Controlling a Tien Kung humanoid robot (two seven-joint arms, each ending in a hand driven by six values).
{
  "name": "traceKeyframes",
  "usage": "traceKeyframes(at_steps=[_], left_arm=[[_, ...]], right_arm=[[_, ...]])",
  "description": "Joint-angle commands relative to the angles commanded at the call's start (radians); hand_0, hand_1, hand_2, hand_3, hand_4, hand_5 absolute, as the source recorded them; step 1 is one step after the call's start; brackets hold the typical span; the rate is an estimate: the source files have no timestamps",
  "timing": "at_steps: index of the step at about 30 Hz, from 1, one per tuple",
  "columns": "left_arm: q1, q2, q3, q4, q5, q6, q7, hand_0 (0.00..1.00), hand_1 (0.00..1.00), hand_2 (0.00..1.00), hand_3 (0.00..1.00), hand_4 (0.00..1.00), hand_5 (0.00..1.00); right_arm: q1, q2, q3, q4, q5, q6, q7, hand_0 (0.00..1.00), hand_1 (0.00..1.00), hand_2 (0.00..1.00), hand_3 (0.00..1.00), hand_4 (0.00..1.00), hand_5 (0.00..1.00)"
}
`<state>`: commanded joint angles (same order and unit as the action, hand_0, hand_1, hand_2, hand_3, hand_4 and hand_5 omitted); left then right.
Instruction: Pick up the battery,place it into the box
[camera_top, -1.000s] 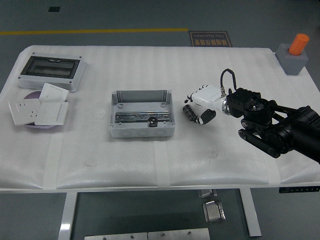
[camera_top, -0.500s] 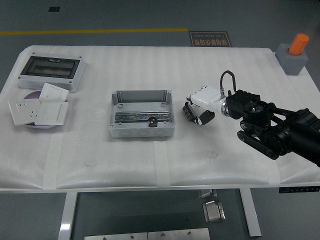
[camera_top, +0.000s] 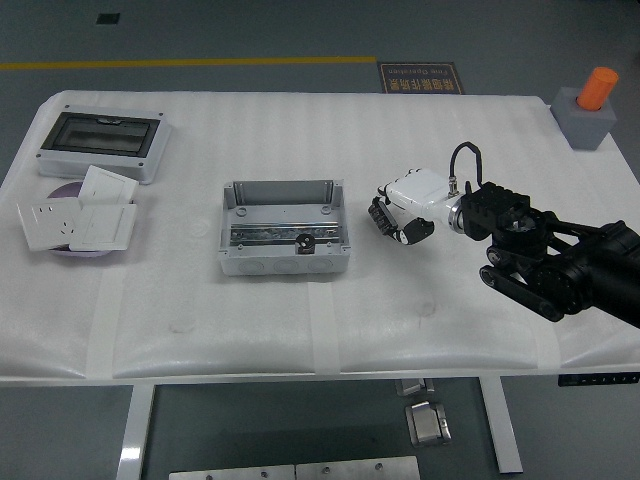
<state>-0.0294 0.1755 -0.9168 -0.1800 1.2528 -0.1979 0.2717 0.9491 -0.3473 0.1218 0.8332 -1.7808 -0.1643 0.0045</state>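
The grey open box (camera_top: 285, 228) sits mid-table with a metal rail and a small black part (camera_top: 303, 240) inside. Just right of it, my right hand (camera_top: 398, 218), white with black fingers, reaches in from the right on its black arm (camera_top: 550, 255). Its fingers are curled around the small black cylindrical battery (camera_top: 380, 214), which is mostly hidden by them and sits a little above the table. A gap of a few centimetres separates the hand from the box's right wall. My left arm does not appear in the picture.
A grey enclosure with a dark clear lid (camera_top: 100, 143) stands at the far left. White socket plates (camera_top: 78, 220) lie on a purple disc below it. A grey block with an orange cylinder (camera_top: 590, 105) occupies the far right corner.
The right hand's fingers closed around the battery, which lay on the table beside the box. The hand then drew slightly right and up with it.
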Motion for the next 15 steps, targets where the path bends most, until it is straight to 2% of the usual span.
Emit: traceKeyframes(at_steps=[3, 8, 11, 15], left_arm=[[0.004, -0.001, -0.016, 0.0, 0.012, -0.001, 0.005, 0.609, 0.648, 0.431, 0.49, 0.433, 0.476], [0.011, -0.002, -0.035, 0.0, 0.027, -0.003, 0.013, 0.609, 0.648, 0.431, 0.49, 0.434, 0.478], [0.013, -0.002, -0.038, 0.0, 0.028, -0.004, 0.016, 0.609, 0.648, 0.431, 0.491, 0.433, 0.479], [0.012, -0.003, -0.035, 0.0, 0.024, -0.005, 0.019, 0.609, 0.648, 0.431, 0.491, 0.433, 0.479]], right_arm=[[0.001, -0.032, -0.056, 0.048, 0.064, -0.078, -0.032, 0.822, 0.643, 0.645, 0.667, 0.352, 0.171], [-0.027, -0.063, 0.037, 0.15, 0.049, -0.16, -0.064, 0.817, 0.642, 0.645, 0.666, 0.363, 0.174], [-0.056, -0.057, 0.106, 0.216, 0.035, -0.179, -0.075, 0.816, 0.642, 0.642, 0.667, 0.371, 0.177], [-0.091, -0.02, 0.191, 0.294, 0.026, -0.189, -0.082, 0.816, 0.642, 0.642, 0.667, 0.371, 0.177]])
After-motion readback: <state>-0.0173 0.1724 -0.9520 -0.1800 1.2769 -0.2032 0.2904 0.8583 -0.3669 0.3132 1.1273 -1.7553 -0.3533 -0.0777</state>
